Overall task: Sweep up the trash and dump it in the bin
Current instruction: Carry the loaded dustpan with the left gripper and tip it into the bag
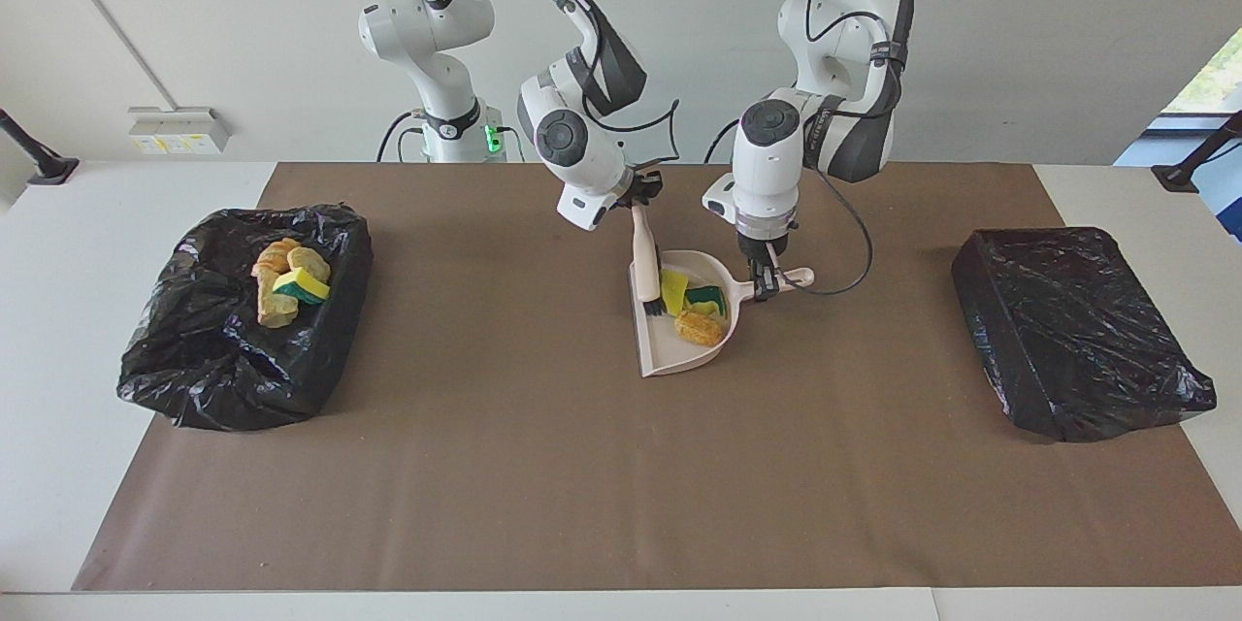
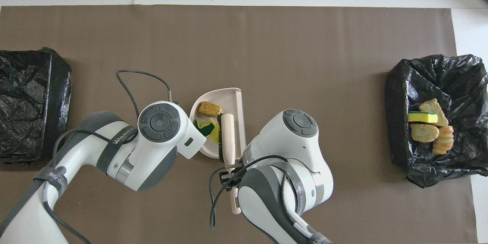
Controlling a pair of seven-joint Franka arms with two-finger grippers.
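Observation:
A beige dustpan (image 1: 670,354) (image 2: 231,97) lies flat on the brown mat near the middle. My left gripper (image 1: 764,281) is shut on its handle. Trash lies in the pan: a yellow sponge bit (image 1: 674,289) (image 2: 213,132), a green-backed sponge (image 1: 710,297) (image 2: 199,126) and a brown lump (image 1: 699,327) (image 2: 209,109). My right gripper (image 1: 638,200) is shut on a brush (image 1: 642,252) (image 2: 228,129), whose dark bristles (image 1: 654,304) rest inside the pan against the yellow bit. In the overhead view only the left gripper is hidden under its wrist.
A black-bagged bin (image 1: 243,359) (image 2: 457,80) at the right arm's end of the table holds several trash pieces (image 1: 286,283) (image 2: 427,122). A second black-bagged bin (image 1: 1077,330) (image 2: 30,103) stands at the left arm's end. A cable (image 2: 133,80) loops beside the left wrist.

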